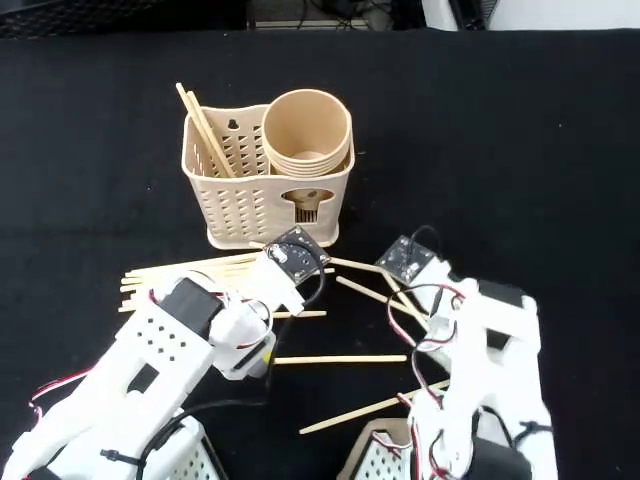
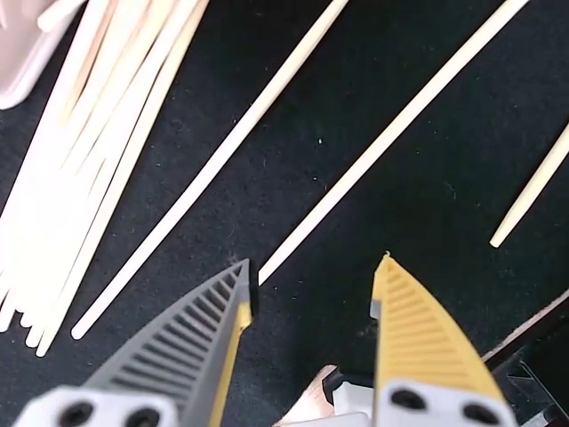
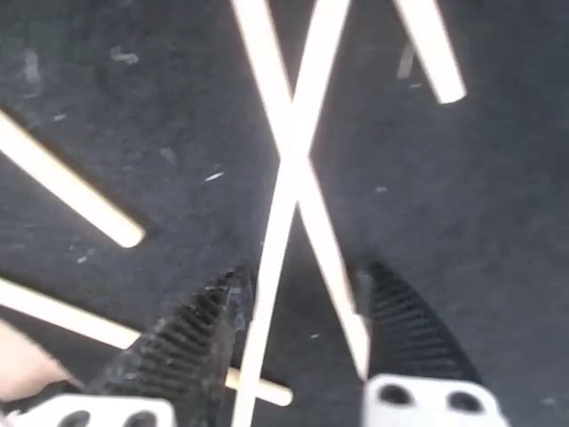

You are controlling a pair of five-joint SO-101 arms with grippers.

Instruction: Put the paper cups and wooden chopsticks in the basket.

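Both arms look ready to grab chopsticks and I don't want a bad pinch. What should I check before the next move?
1. Left tool open: ok.
2. Chopstick centred in its gap: not ok, its end lies beside one finger.
3. Right tool open: ok.
4. Single stick in right tool's gap: not ok, two crossed chopsticks lie there.
5. Basket upright: ok.

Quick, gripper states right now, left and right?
Left gripper: open, empty, at the end of a loose chopstick.
Right gripper: open, straddling two crossed chopsticks, not gripping them.
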